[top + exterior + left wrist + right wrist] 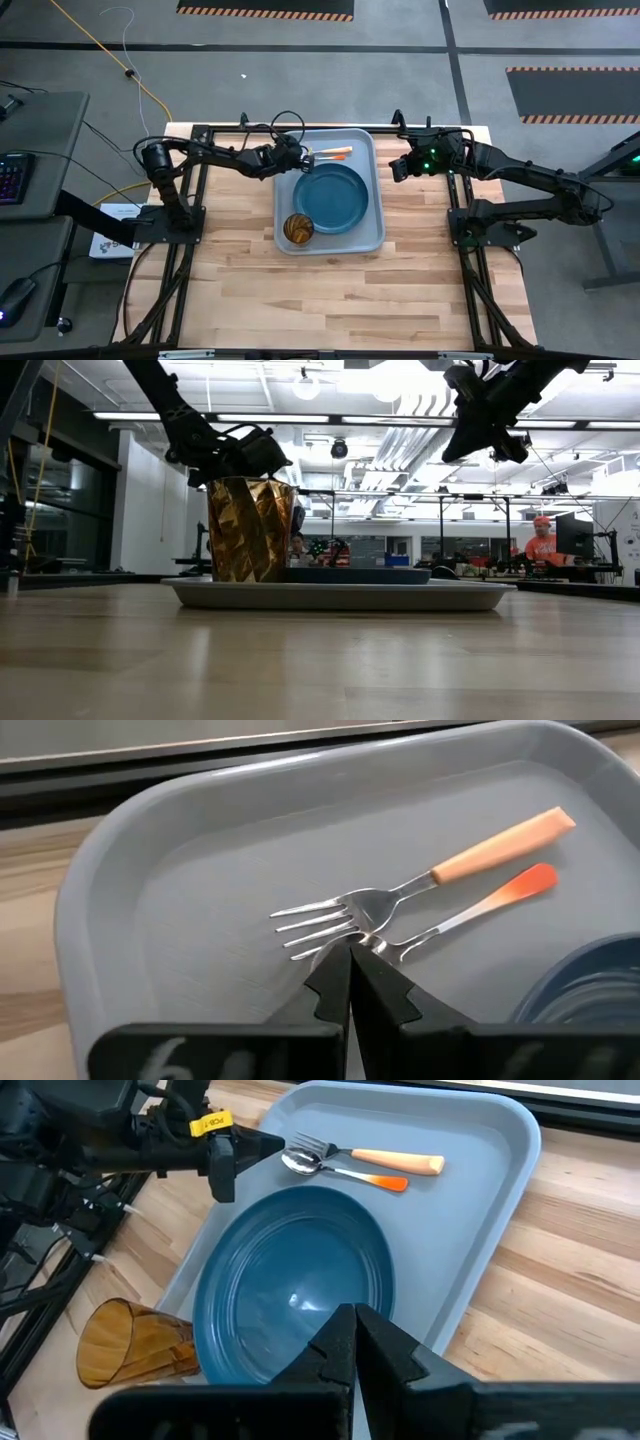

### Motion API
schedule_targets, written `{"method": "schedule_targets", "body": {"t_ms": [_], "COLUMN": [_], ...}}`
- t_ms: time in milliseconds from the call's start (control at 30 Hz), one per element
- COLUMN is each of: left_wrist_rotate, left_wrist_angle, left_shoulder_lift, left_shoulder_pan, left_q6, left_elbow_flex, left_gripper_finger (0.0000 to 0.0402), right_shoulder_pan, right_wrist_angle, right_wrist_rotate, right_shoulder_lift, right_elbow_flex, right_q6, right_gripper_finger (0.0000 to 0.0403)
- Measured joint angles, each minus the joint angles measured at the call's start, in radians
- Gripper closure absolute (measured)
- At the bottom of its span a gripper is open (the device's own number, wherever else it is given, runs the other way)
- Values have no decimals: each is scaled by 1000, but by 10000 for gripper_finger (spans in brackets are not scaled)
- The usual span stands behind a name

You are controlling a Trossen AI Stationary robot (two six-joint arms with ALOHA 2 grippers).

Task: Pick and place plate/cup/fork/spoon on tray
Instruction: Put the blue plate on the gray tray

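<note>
The grey-blue tray (366,150) lies mid-table. On it the teal plate (330,197) lies flat, and the amber cup (298,228) stands upright in its near left corner. The fork (400,900) and the spoon (470,910) lie side by side along the tray's far end, handles toward the table's right. My left gripper (350,952) is shut, with its tips over the spoon's bowl (300,1163). My right gripper (393,170) is shut and empty, raised just off the tray's right edge. My left gripper's shut fingertips (335,975) stand right at the spoon's bowl, slanting down from the table's left. They hide part of the bowl in the left wrist view. I cannot tell whether they touch it. The spoon lies flat on the tray.
Bare wooden tabletop (340,300) lies near the tray and to both sides. Dark arm frames (470,230) stand at the left and right. In the low view, people (540,540) show in the room beyond the table.
</note>
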State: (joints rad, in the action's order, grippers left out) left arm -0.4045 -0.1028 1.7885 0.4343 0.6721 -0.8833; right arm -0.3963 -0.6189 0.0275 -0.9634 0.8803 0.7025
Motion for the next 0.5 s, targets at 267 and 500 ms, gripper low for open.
{"method": "schedule_targets", "body": {"t_ms": [267, 500], "left_wrist_rotate": [14, 40], "left_wrist_angle": [38, 53], "left_shoulder_lift": [0, 0], "left_shoulder_pan": [-4, -5], "left_q6": [-17, -23], "left_elbow_flex": [0, 0], "left_gripper_finger": [401, 401], "right_shoulder_pan": [0, 0], "right_wrist_angle": [0, 0], "right_wrist_rotate": [18, 18], "right_shoulder_lift": [0, 0], "right_elbow_flex": [0, 0], "right_q6": [0, 0], "right_gripper_finger": [403, 403]}}
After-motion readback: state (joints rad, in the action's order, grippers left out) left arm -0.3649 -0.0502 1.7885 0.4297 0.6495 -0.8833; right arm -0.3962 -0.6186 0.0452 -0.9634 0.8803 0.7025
